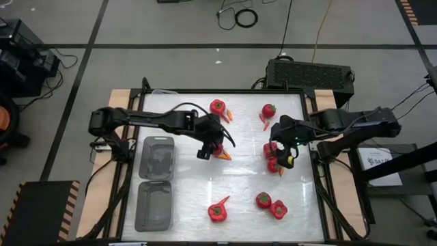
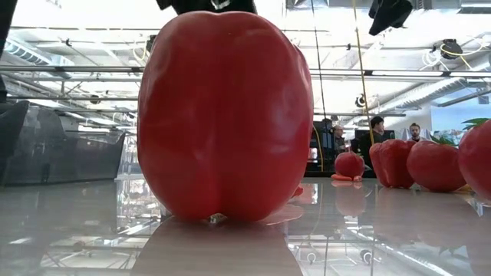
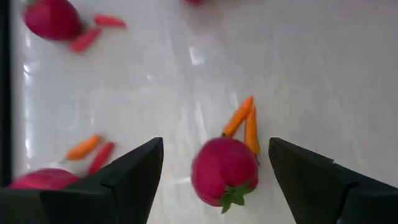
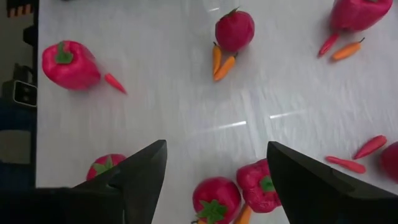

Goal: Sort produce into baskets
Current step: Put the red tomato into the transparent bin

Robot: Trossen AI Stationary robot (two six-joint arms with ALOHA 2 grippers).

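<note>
My left gripper (image 1: 209, 149) (image 3: 216, 142) hangs open over the table's middle. Its fingers stand on either side of a red tomato (image 3: 224, 171) with a green stem, apart from it. Two orange chilies (image 3: 244, 121) lie against that tomato. My right gripper (image 1: 285, 156) (image 4: 216, 143) is open above a cluster at the right, a tomato (image 4: 216, 199) and a red bell pepper (image 4: 261, 183), and touches nothing. Two grey baskets (image 1: 157, 157) (image 1: 153, 205) sit at the table's left.
More produce lies scattered: a pepper (image 1: 217, 106) and a tomato (image 1: 269, 110) at the far side, each with chilies beside it. Near the front edge lie a pepper (image 1: 217, 212), a tomato (image 1: 263, 199) and another pepper (image 1: 278, 209). A black box (image 1: 308, 72) stands beyond the far edge.
</note>
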